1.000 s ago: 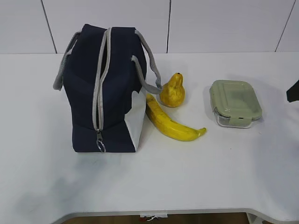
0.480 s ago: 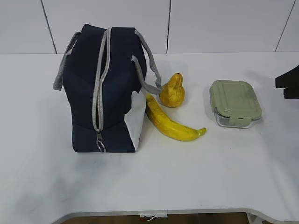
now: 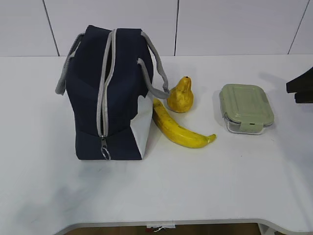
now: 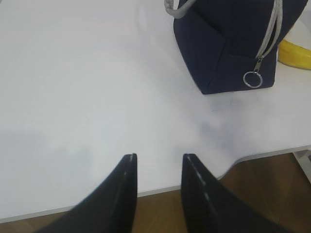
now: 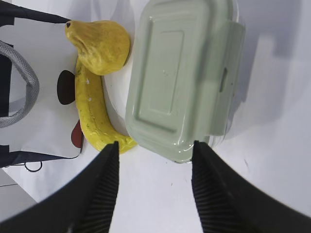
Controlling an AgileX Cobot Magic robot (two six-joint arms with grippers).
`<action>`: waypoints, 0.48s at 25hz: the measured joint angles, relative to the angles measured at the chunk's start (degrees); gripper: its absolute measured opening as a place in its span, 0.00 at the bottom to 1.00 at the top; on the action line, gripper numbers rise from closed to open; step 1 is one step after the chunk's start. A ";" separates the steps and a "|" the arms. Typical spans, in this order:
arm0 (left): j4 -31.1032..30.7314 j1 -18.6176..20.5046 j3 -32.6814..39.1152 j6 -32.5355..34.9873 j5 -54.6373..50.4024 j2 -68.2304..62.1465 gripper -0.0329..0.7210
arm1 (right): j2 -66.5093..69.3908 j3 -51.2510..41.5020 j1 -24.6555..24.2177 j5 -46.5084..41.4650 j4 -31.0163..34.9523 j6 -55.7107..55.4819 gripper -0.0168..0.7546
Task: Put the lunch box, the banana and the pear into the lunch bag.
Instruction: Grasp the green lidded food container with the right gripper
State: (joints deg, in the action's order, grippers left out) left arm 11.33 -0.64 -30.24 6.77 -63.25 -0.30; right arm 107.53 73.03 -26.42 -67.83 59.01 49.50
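Standing on the table (image 3: pixel 195 186): lunch bag (image 3: pixel 110 98) at left, zipper (image 3: pixel 103 105) open, ring pull (image 4: pixel 252 79) hanging low at the near end. Lying just right of it: banana (image 3: pixel 178 128), pear (image 3: pixel 181 95) touching its far end. Sitting further right, apart from the fruit: lunch box (image 3: pixel 246 107), green lid on.

Hovering to the right of the lunch box: right gripper (image 5: pixel 155 148), jaws apart, empty. Hovering over bare table near the front edge: left gripper (image 4: pixel 158 160), jaws apart, empty.

Likely handling: glass box rigid, heavy, slippery, so clamping across the short sides, under the lid rim. Bag soft, needing opening wider first.
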 joint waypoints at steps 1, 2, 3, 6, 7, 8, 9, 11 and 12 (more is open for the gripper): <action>0.00 0.00 0.00 0.00 0.00 0.00 0.36 | 0.00 0.00 0.00 -0.04 0.27 0.10 0.53; 0.00 0.00 0.00 0.00 0.00 0.00 0.36 | 0.00 0.00 0.00 -0.13 0.65 0.10 0.53; 0.00 0.00 0.00 0.00 0.00 0.00 0.36 | 0.00 0.00 0.00 -0.13 1.39 0.10 0.54; 0.00 0.00 0.00 0.00 0.00 0.00 0.36 | 0.38 0.38 0.00 -0.13 3.11 -0.54 0.60; 0.00 0.00 0.00 0.00 0.00 0.00 0.36 | 0.64 0.81 0.00 -0.13 3.38 -0.64 0.65; 0.00 0.00 0.00 0.00 0.00 0.00 0.36 | 1.43 1.40 0.00 -0.13 3.43 -0.68 0.70; 0.00 0.00 0.00 0.00 0.00 0.00 0.36 | 2.05 2.06 0.00 -0.13 3.43 -0.77 0.74; 0.00 0.00 0.00 0.00 0.00 0.00 0.36 | 3.63 3.27 0.00 -0.13 3.43 -0.77 0.77; 0.00 0.00 0.00 0.00 0.00 0.00 0.36 | 4.32 3.88 0.00 -0.13 3.43 -0.77 0.78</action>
State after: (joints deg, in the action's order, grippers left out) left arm 11.33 -0.64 -30.24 6.77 -63.25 -0.30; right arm 111.85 76.91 -26.42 -67.96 62.44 48.73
